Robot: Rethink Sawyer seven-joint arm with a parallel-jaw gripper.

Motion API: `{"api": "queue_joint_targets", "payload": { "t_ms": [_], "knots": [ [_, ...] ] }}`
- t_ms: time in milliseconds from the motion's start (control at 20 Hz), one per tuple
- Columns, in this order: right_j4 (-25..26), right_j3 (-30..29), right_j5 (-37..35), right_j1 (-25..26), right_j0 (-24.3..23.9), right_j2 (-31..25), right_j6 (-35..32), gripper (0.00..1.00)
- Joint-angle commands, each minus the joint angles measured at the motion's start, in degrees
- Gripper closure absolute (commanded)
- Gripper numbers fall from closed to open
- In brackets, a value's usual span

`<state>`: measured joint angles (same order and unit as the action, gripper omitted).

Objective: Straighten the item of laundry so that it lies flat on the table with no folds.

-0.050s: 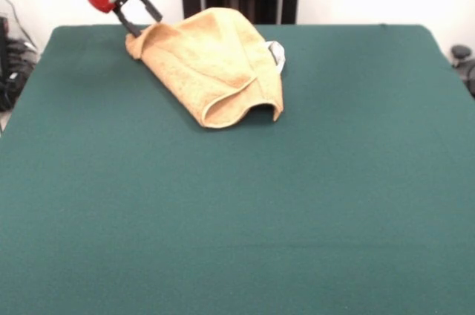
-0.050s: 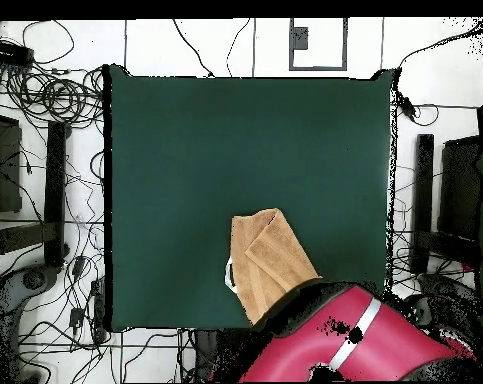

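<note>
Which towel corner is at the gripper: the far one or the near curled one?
The far corner, at the gripper. The near folded corner of the towel curls up, untouched.

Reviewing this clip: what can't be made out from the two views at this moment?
- Claw: overhead, hidden under the red arm; front view leaves unclear whether it grips the towel.
- Towel's corner nearest the robot: overhead, covered by the arm.
- White tag: mostly behind the towel in front view; markings unreadable.
- Towel's underside: folded under.

Dark green felt-like bench (image 1: 237, 218) bearing a single folded golden-tan towel (image 1: 215, 62) toward twelve o'clock in the front view, one edge curled up.
</note>
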<state>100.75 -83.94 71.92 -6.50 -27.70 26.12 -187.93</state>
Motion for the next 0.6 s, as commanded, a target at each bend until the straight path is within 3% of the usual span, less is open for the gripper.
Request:
{"api": "queue_joint_targets", "payload": {
  "t_ms": [50, 200, 350, 450, 600],
  "knots": [
    [-2.7, 1.8, -5.1, 0.0, 0.6, -5.9, -0.4, 0.0],
    [-7.6, 0.4, -8.2, -2.3, -1.2, -5.8, 4.8, 0.0],
    [-10.5, -0.3, -8.3, -2.6, -3.0, -6.4, 4.5, 0.0],
    [-12.9, -0.7, -8.7, -3.7, -4.2, -6.7, 9.2, 0.0],
    [-17.8, -1.7, -8.5, -6.1, -6.3, -7.4, 22.6, 0.0]
  ]
}}
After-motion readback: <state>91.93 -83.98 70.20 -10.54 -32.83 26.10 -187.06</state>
